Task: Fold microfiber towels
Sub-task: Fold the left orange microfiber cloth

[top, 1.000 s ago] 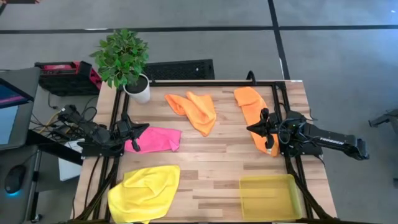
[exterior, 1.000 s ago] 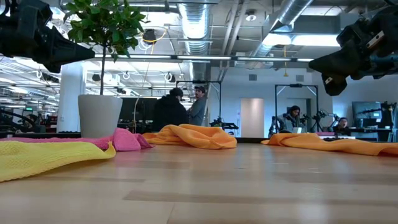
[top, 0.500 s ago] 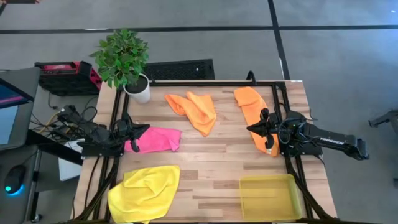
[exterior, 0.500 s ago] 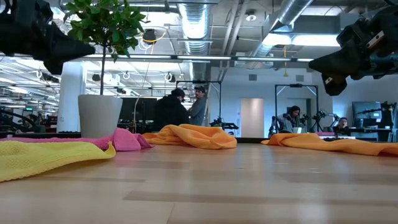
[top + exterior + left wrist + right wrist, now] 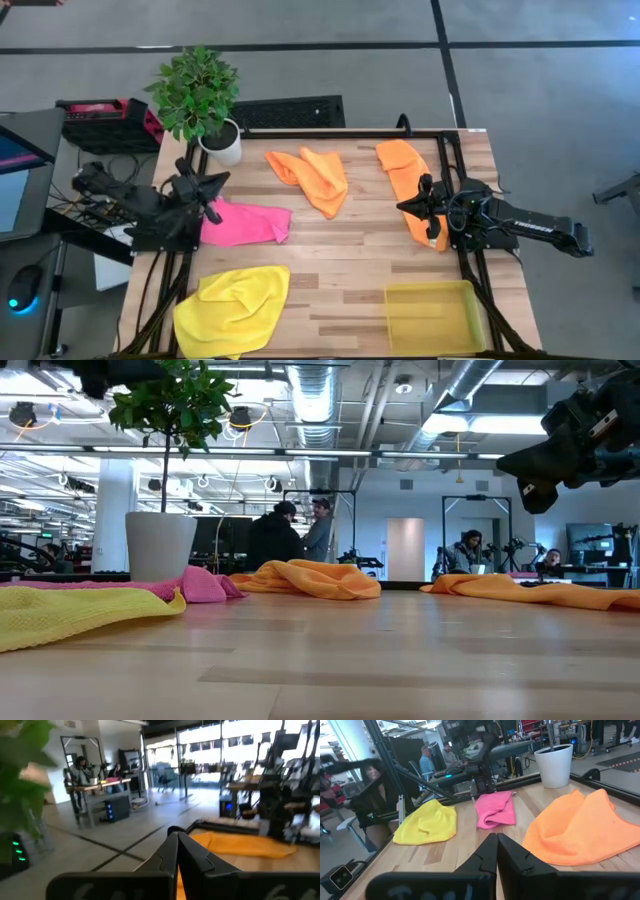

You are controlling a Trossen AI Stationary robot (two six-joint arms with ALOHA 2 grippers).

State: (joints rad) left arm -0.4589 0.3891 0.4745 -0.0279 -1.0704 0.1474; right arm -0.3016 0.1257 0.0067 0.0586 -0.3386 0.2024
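Observation:
Four towels lie loose and crumpled on the wooden table point(image 5: 340, 270): a hot pink one point(image 5: 250, 223) at the left, a yellow one point(image 5: 235, 305) at the near left, an orange one point(image 5: 312, 175) at the far middle and a second orange one point(image 5: 403, 165) at the far right. My left gripper point(image 5: 221, 181) is shut and empty, raised above the pink towel's left end near the plant pot. My right gripper point(image 5: 403, 207) is shut and empty, in the air above the right orange towel point(image 5: 580, 830).
A potted plant point(image 5: 200, 95) in a white pot point(image 5: 222, 143) stands at the far left corner, close to my left gripper. A translucent yellow tray point(image 5: 432, 315) sits at the near right. Bare wood lies in the table's middle. People stand in the room behind point(image 5: 285, 535).
My left gripper has risen and gone toward the table's far edge and the plant pot, tipping upward; in the low view it has climbed to the picture's top. It has stayed shut. The towels have not moved.

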